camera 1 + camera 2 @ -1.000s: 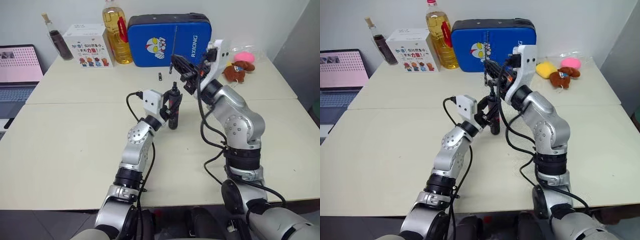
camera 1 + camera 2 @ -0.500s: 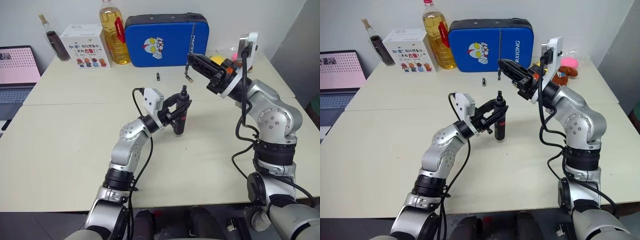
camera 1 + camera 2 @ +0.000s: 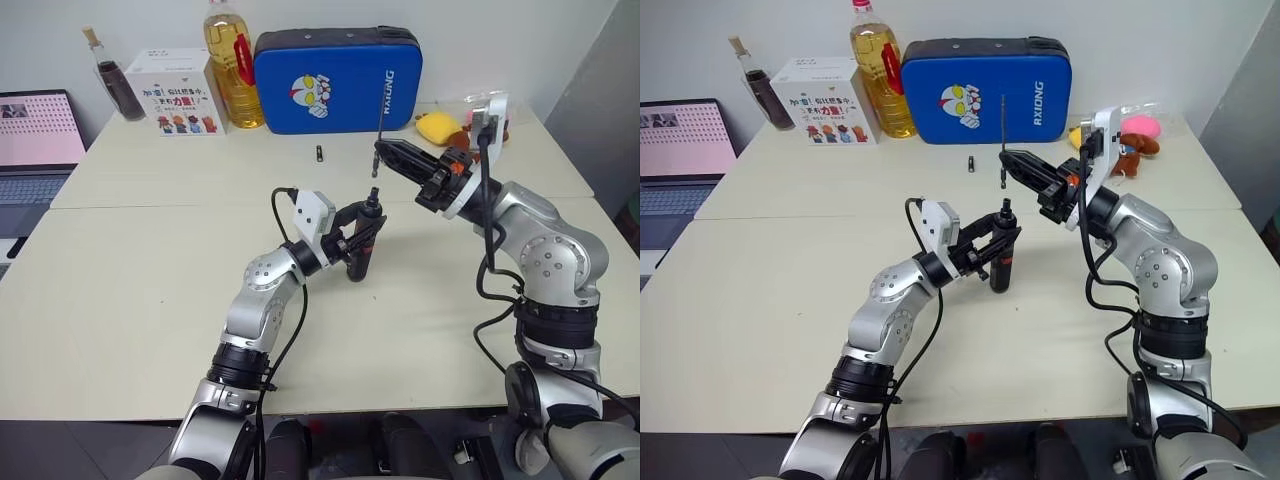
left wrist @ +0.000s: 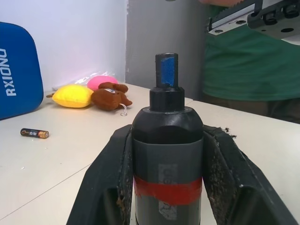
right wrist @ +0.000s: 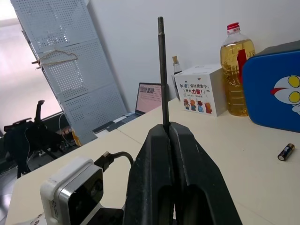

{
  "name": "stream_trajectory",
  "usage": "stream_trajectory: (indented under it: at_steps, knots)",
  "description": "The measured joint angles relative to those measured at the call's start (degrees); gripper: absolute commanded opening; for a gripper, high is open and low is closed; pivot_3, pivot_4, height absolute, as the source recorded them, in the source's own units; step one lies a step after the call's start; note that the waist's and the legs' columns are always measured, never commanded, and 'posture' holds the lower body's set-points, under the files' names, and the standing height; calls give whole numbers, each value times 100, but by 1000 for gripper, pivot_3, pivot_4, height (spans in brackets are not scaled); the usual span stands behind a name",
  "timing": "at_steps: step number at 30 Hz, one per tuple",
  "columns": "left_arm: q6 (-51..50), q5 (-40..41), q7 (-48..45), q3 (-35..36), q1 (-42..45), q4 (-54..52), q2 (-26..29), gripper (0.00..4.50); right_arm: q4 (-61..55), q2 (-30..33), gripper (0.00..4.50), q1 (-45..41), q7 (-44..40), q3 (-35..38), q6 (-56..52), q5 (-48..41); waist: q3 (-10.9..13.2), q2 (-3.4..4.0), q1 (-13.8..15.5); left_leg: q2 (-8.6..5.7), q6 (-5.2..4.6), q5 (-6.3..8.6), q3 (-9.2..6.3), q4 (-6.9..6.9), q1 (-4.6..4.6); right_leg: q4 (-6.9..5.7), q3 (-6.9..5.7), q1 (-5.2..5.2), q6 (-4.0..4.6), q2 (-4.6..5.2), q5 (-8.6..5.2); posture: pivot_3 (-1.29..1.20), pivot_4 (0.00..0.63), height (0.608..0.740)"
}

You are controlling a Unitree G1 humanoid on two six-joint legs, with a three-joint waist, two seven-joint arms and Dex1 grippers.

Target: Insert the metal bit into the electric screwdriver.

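A red band rings the dark grey electric screwdriver (image 4: 167, 178); the blue case (image 3: 335, 80) bears a cartoon face.

Electric screwdriver (image 3: 362, 243) upright mid-table, metal bit (image 3: 378, 130) above (slightly right), battery (image 3: 318, 153) behind

Looks like a lab or office room to me: plain white walls, two pale tables (image 3: 150, 290) pushed together, an open laptop (image 3: 35, 140) at ten o'clock, and a perforated metal rack (image 5: 61, 56) with a hanger (image 5: 52, 58). Random props at twelve o'clock: blue case (image 3: 335, 80), oil bottle (image 3: 228, 60), plush toys (image 3: 1120, 140).
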State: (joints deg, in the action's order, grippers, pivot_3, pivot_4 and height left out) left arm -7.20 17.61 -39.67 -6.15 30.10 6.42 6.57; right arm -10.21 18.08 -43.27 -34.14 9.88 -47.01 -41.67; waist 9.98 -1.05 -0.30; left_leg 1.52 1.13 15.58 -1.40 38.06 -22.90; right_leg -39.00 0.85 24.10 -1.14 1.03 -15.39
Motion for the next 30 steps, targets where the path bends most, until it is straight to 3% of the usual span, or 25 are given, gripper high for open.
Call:
stream_trajectory:
  at_steps: [30]
  knots:
    - [14,3,-3,2,1,16,4,1681,-8,62,25,349,42,-280,344,47,0,0,0,0,0,0,0,0,1,0,-1,-1,0,0,0,0,150,740]
